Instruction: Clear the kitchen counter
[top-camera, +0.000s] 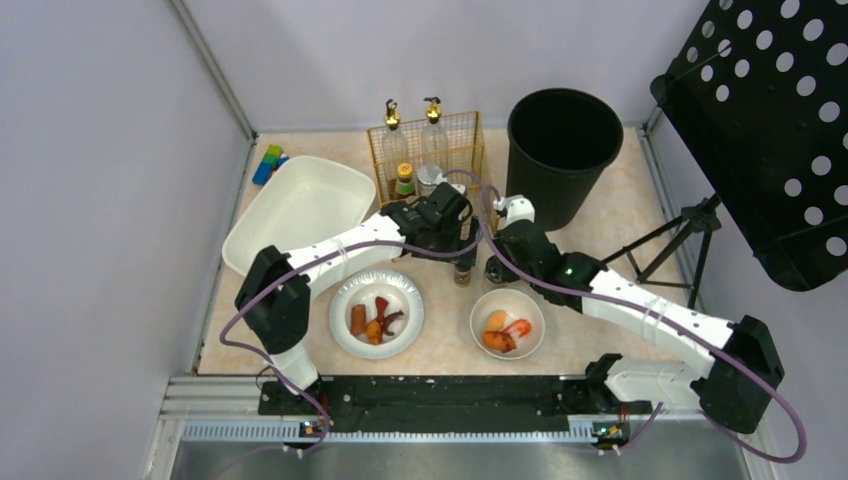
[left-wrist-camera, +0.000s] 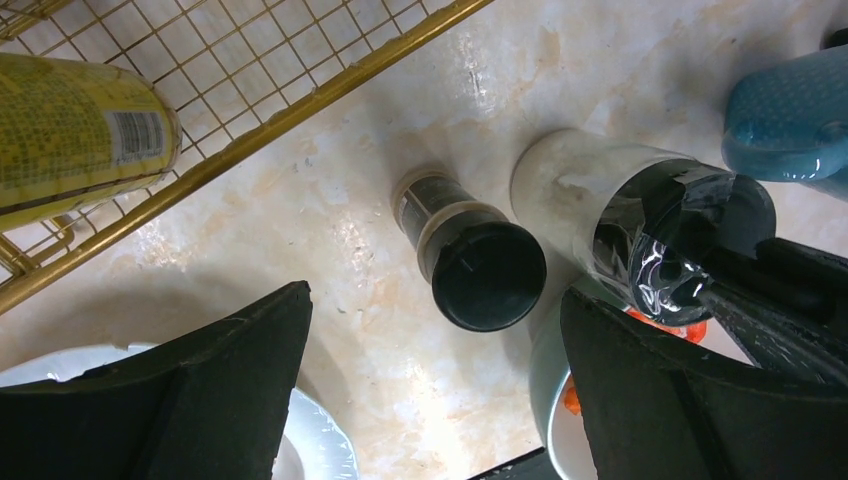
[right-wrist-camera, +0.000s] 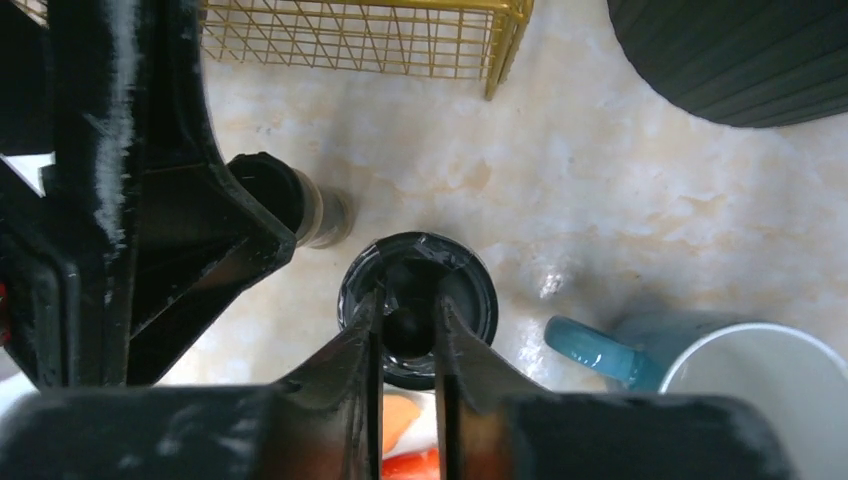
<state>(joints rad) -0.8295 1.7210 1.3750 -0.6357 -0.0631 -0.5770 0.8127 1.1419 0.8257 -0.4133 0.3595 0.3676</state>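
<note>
My R gripper (right-wrist-camera: 407, 308) pinches only the grinder (right-wrist-camera: 472, 290) top knob; L gripper (left-wrist-camera: 435, 300) spread wide. Thin hold, could tip it on tabletop (right-wrist-camera: 620, 170).

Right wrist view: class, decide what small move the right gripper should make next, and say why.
Probably a slow, straight lift. The right gripper has its fingers pinched on the knob atop the grinder, while the spice jar and blue mug stand close beside it, so a sideways pull could knock them.
</note>
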